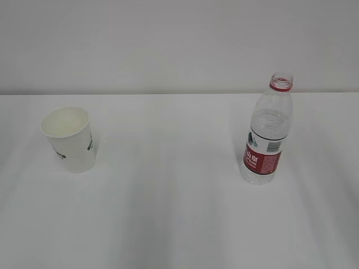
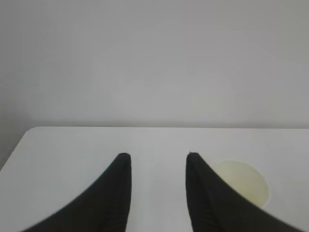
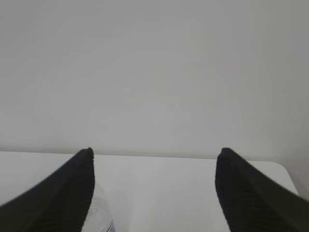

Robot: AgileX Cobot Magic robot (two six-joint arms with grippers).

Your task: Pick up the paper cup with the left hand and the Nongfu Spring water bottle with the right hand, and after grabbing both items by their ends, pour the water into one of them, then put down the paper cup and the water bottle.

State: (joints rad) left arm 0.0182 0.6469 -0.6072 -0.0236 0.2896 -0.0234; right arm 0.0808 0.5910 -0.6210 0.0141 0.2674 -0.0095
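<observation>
Closest to my exterior camera sits bare white table (image 1: 179, 224), with the paper cup (image 1: 69, 139) standing upright on the left and the water bottle (image 1: 268, 131) upright on the right, well apart from each other. Neither arm shows in that view.

I judge the cup to be light and thin-walled, easy to crush or tip, so I'd close on its lower side gently rather than near the rolled rim. The bottle is capless with a red neck ring, and any water in it I can't make out. Its ribbed plastic should flex under a hard squeeze and could spill, so I'd take it low on the body around the red label, keeping it upright until the pour.

From the left wrist, the left hand (image 2: 158, 157) has its jaws partly apart with nothing between them. The cup's open mouth (image 2: 241, 186) lies just beyond and to the right of the right finger, not yet lined up.

From the right wrist, the right hand (image 3: 155, 152) stands wide and empty. A sliver of the bottle (image 3: 101, 215) shows beside the left finger (image 3: 72, 193), whether touching I can't tell.
</observation>
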